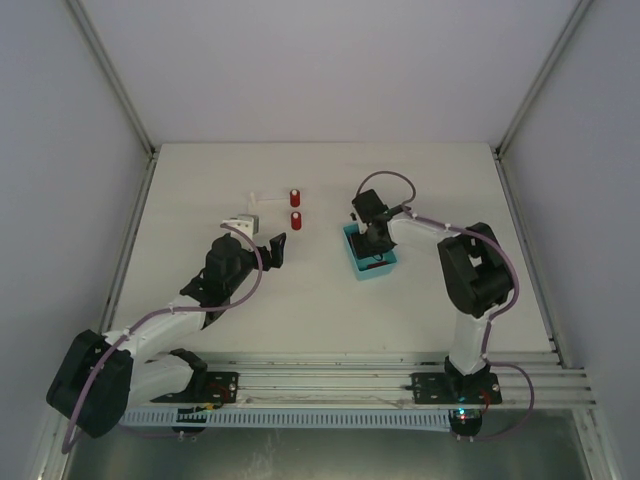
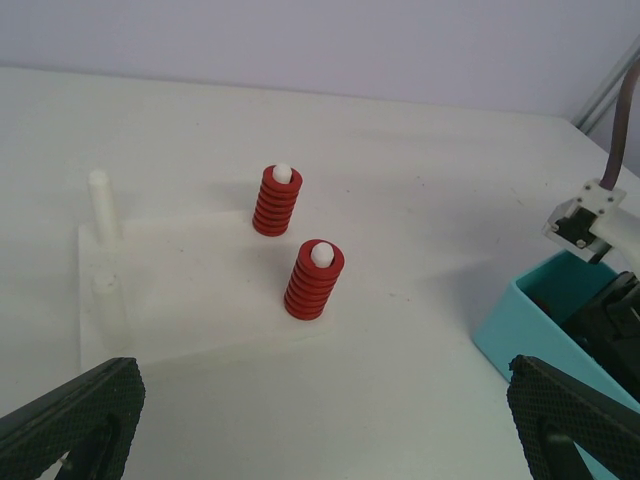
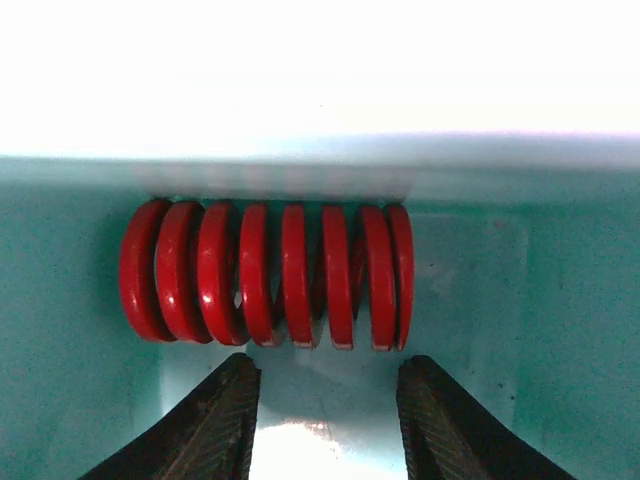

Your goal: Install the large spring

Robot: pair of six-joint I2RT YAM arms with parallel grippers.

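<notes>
A large red spring [image 3: 268,275] lies on its side against the far wall of a teal bin [image 3: 80,330]. My right gripper [image 3: 325,385] is open inside the bin, its fingertips [image 3: 225,400] just short of the spring and not touching it. In the top view the right gripper [image 1: 372,243] reaches down into the bin [image 1: 352,255]. A white base plate [image 2: 190,300] carries two red springs [image 2: 277,200] [image 2: 315,280] seated on pegs, and two bare white pegs [image 2: 100,200] [image 2: 110,305]. My left gripper [image 2: 325,430] is open and empty, in front of the plate.
In the top view the two seated springs [image 1: 294,196] [image 1: 297,218] stand left of the bin, with the left gripper [image 1: 275,250] just below them. The bin [image 2: 540,320] shows at the right of the left wrist view. White enclosure walls surround the table.
</notes>
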